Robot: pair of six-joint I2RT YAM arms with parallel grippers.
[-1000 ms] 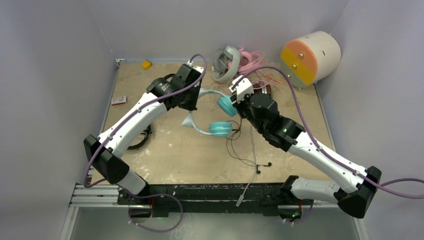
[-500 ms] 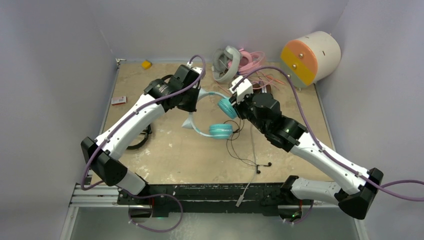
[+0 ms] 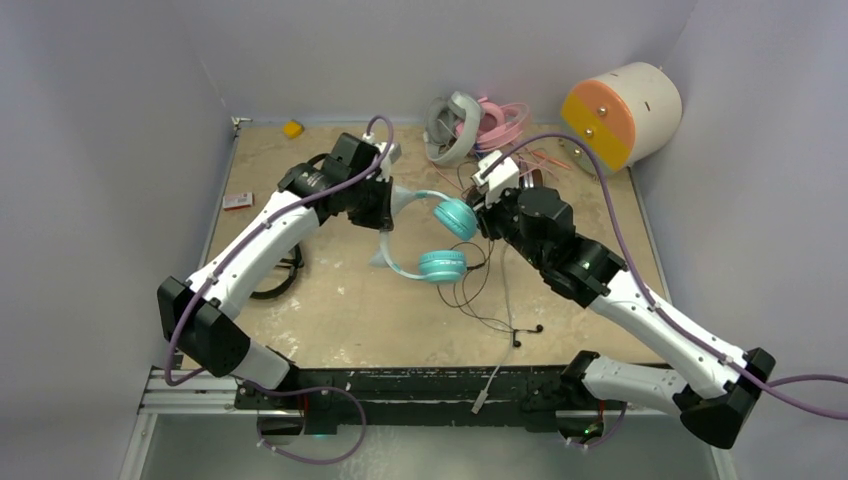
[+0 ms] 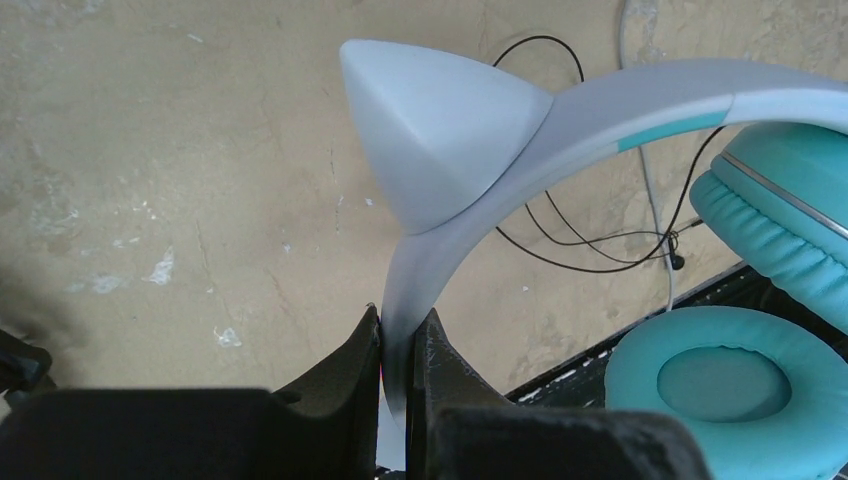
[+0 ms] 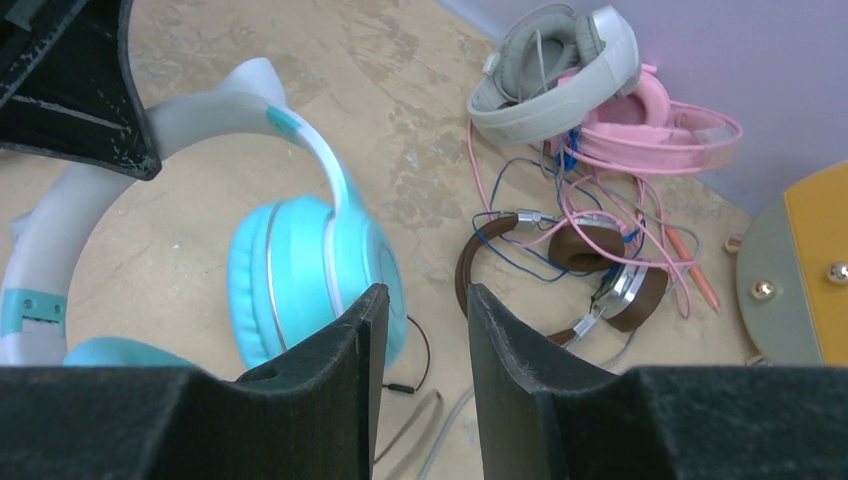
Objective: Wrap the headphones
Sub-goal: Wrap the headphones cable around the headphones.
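Left gripper (image 4: 402,345) pinches teal-and-white headphones (image 3: 442,264) by the headband, mid-table. Right gripper (image 5: 425,320) is narrowly parted and empty, beside 1 cup. Cable (image 3: 480,300) lies loose; likely next: catch it, start winding.

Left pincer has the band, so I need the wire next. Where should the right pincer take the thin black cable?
Probably the loose loop of the black cable lying flat on the near side of the lower teal ear cup. Come straight down from above with the open right pincer, fingers straddling the strand: there it runs clear of the cup and band.
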